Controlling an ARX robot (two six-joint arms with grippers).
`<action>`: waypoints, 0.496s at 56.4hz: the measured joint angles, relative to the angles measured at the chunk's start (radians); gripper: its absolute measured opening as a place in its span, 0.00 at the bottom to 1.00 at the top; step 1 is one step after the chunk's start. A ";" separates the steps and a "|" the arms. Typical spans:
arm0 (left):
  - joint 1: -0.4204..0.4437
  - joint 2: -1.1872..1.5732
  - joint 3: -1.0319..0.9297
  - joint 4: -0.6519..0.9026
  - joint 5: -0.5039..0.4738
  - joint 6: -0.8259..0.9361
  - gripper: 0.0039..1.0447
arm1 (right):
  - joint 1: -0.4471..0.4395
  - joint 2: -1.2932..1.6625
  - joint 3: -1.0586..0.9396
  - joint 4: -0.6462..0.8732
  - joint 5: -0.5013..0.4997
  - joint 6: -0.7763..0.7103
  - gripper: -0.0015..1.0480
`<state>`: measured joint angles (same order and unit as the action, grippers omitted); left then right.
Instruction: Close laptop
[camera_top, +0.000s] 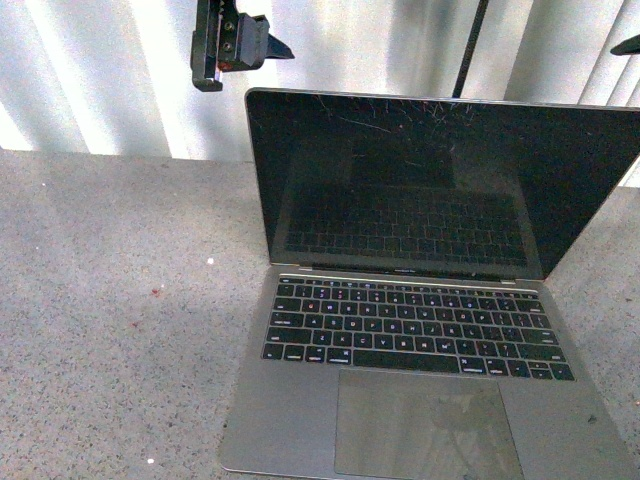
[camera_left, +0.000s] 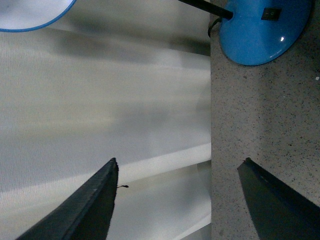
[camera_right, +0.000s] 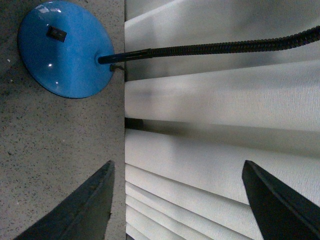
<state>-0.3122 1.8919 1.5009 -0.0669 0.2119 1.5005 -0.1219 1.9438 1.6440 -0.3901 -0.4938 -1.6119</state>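
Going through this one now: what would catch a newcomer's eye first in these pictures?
The open laptop dominates the front view, right of centre on the speckled grey table, its dark screen scratched near the top edge. Next is the bright blue lamp base with its black gooseneck, standing on the table beside the white curtain in both wrist views.

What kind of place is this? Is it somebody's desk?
Probably a desk or work table by a window. There's an open laptop on a speckled grey tabletop, a blue desk lamp with a bendy neck, and a white curtain behind.
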 joint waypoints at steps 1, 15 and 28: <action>-0.001 0.002 0.004 -0.005 0.000 0.005 0.65 | 0.002 0.002 0.004 -0.008 0.003 -0.002 0.58; -0.018 0.016 0.050 -0.079 -0.008 0.054 0.26 | 0.027 0.028 0.055 -0.135 0.014 -0.048 0.19; -0.040 0.039 0.095 -0.177 -0.002 0.093 0.03 | 0.056 0.050 0.119 -0.323 0.037 -0.066 0.03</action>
<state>-0.3527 1.9312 1.5955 -0.2443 0.2096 1.5940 -0.0654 1.9942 1.7630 -0.7135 -0.4564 -1.6779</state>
